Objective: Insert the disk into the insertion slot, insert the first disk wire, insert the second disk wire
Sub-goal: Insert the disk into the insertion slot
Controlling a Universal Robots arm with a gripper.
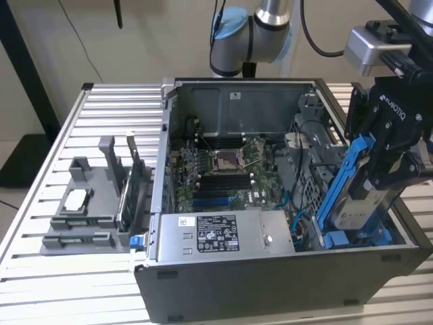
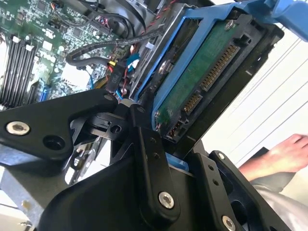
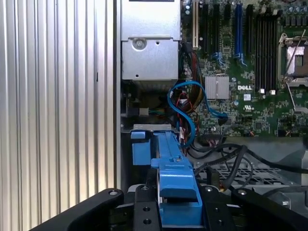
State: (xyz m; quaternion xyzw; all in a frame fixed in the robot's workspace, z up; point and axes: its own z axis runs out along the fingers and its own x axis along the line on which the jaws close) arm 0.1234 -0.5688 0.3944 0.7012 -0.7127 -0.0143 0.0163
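Ribbed table [image 1: 101, 101], open computer case [image 1: 270, 288]: gripper [image 1: 390, 170] clamps the disk [image 1: 362, 203] by its edges (likely rigid, weighty, fragile).

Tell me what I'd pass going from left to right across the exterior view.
Grey parts holder on the slatted table → metal power supply box in the open computer case → blue cables → the disk in its blue carrier, tilted, gripped by the gripper.

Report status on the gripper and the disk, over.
Status: gripper shut on disk. Disk tilted, lower end at insertion slot, not seated. Blue cables close beside the slot.
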